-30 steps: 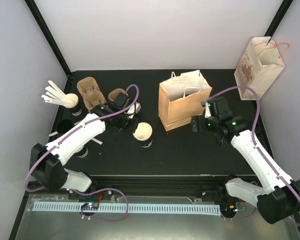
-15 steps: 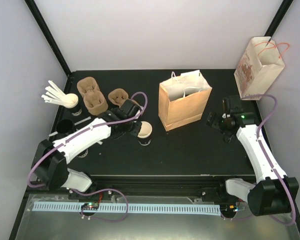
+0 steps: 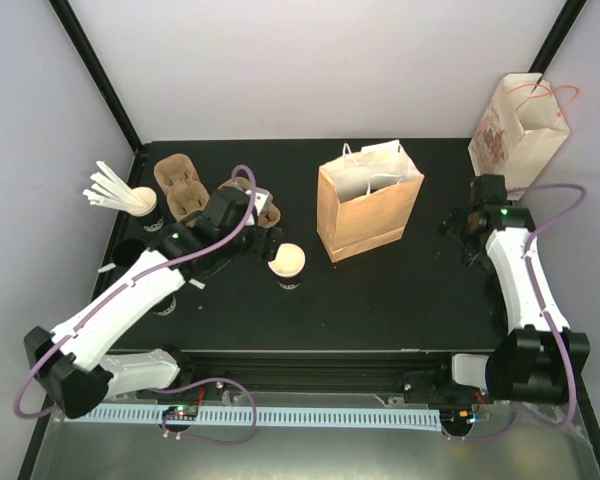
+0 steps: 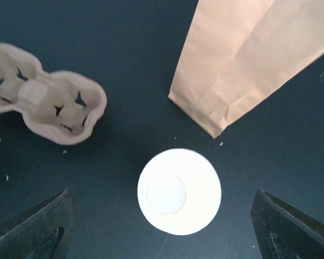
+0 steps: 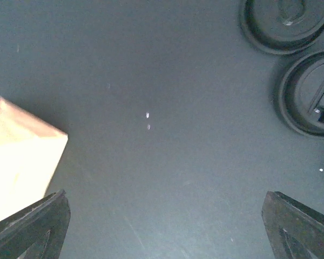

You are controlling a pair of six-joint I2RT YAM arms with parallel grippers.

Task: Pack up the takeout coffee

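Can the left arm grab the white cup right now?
Probably yes. The left gripper hangs open right above the cup, its fingers spread wider than the cup, with nothing between them. The brown bag stands off to the side.

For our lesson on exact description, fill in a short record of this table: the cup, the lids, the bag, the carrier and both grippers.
cup: white paper cup, upright on the black table, no lid on it
lids: black lids lying flat on the table, apart from the cup
bag: brown paper bag, standing open, right of the cup, not touching it
carrier: pulp cup carrier, visible pockets empty
left gripper: open, above the cup, holding nothing
right gripper: open, over bare table, holding nothing
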